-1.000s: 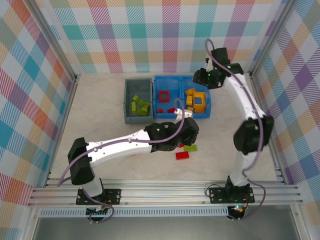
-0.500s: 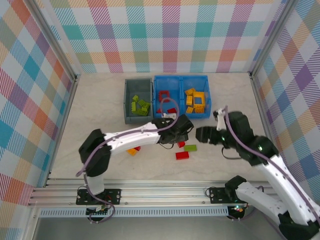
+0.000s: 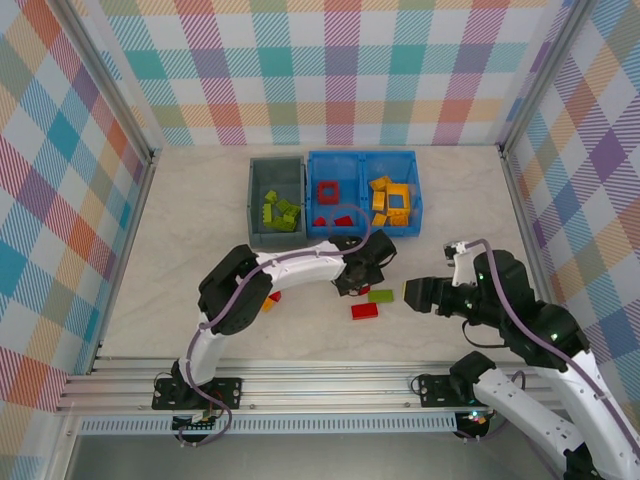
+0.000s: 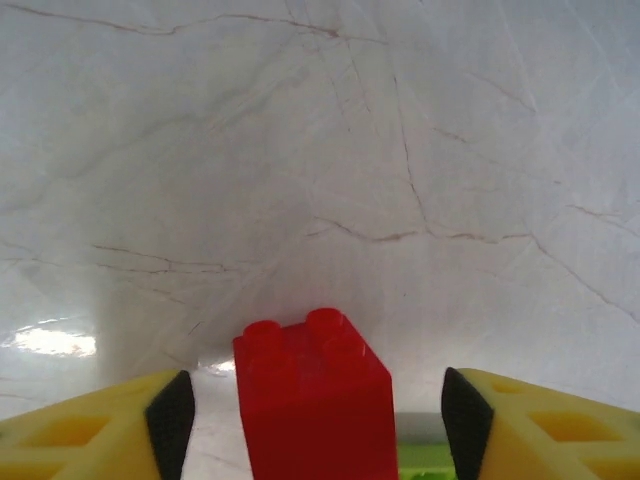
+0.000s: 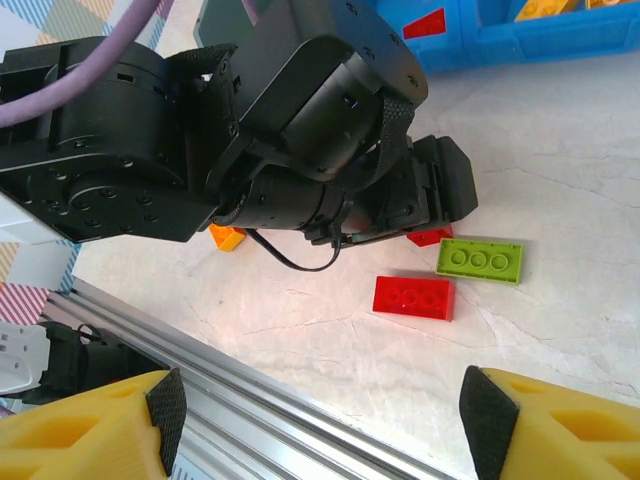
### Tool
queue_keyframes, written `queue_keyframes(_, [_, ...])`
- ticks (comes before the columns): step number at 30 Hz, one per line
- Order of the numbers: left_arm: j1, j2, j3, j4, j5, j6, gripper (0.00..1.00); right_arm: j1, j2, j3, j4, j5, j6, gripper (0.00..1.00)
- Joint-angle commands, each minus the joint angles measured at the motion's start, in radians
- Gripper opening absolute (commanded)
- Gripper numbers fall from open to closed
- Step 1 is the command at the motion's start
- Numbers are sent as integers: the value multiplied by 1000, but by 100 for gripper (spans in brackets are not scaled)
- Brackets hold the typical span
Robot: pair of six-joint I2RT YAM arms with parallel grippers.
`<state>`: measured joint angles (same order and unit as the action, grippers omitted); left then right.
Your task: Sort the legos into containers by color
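Left wrist: your left gripper [image 4: 313, 415] straddles a red lego [image 4: 315, 390].
Jaws spread off it; right gripper [image 5: 322, 415] gapes too.

Left arm [image 3: 290, 268] and right arm [image 3: 520, 305] are both showing white moulded links between bulky black joint housings, each trailing a purple cable [image 5: 40, 103] and sitting on a black bolted base plate [image 3: 185, 392]. Left gripper [image 4: 310, 410] and right gripper [image 5: 320, 420] are wearing yellow plastic fingers [image 4: 80, 430] with black inner pads [image 5: 168, 405]. The left arm's wrist block is looking matte black and rounded, carrying small recessed screws and a thin black wire.
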<state>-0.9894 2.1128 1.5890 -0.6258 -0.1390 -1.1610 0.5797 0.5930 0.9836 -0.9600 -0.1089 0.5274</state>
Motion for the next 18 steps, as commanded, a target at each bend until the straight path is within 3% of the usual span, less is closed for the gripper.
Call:
queue_keyframes(1, [8,18,12,6,9,-5,57,5,6,1,13,-19,13,74])
queue_keyframes(4, [7,6,-11,30,14,-8,40,5,9,-5,8,-9,14,73])
queue_keyframes(9, [8,-74,-32,1,-46,9,27,6,18,-20,22,-9,13,72])
queue_keyframes(13, [40,-192,-20,-70,-155,88,23,5,54,-38,66,-39,5,72])
queue_keyframes(18, [184,-231,83,-128,-129,274,23,35,153,-36,178,-45,-16,70])
